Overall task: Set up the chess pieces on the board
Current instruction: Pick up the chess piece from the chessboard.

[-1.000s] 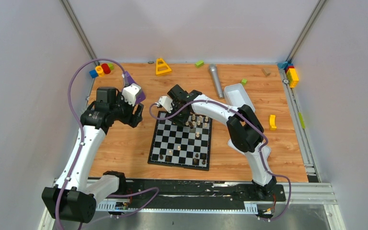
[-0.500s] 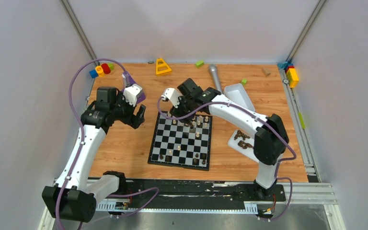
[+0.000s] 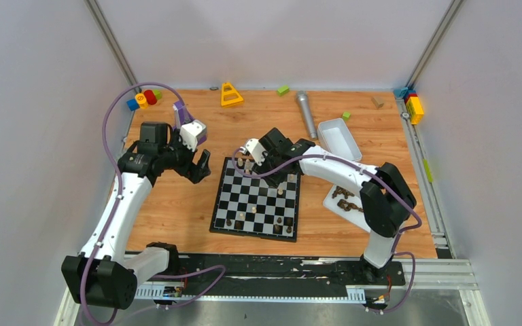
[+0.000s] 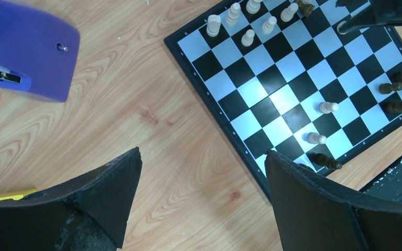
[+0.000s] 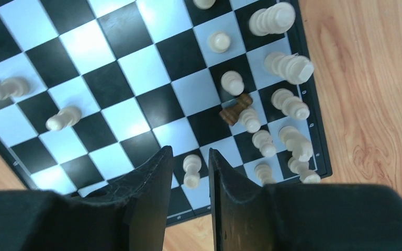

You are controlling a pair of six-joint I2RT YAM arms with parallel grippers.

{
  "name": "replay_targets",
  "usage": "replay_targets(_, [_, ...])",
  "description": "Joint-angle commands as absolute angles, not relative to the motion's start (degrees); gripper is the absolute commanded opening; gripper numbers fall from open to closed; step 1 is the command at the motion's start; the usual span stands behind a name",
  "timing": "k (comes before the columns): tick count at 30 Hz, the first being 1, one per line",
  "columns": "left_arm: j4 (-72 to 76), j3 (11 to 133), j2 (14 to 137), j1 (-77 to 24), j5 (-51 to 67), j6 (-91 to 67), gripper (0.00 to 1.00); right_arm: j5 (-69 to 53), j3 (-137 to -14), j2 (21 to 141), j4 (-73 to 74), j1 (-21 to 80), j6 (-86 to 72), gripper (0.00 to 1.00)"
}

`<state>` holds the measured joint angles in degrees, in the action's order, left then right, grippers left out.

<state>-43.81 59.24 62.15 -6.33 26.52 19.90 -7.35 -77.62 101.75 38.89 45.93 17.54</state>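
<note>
Pieces crowded the board's far edge; my right gripper hovered above the board, jaws narrow, not clamped; left gripper gaped beside the board. Off-centre closing could topple nearby pieces.

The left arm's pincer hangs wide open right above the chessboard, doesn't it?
Not quite. The left pincer does hang wide open, but above the bare wooden table just beside the chessboard, not right above it. The left wrist view shows this.
</note>
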Motion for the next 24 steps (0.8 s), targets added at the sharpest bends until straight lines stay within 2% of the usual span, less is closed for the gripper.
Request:
replay_targets(1, [-41.9, 58.6, 61.8, -5.9, 28.1, 20.9, 0.95, -2.5, -77.7, 103.9, 32.1, 45.6, 14.0, 0.32])
replay_targets(7, [-42.1, 58.3, 61.8, -5.9, 27.8, 21.1, 0.95, -0.6, -79.0, 107.2, 30.5, 45.6, 13.8, 0.36])
replay_targets(24, [-42.5, 58.0, 61.8, -5.9, 27.9, 21.6, 0.95, 3.3, -81.3, 110.6, 29.6, 45.7, 15.2, 0.36])
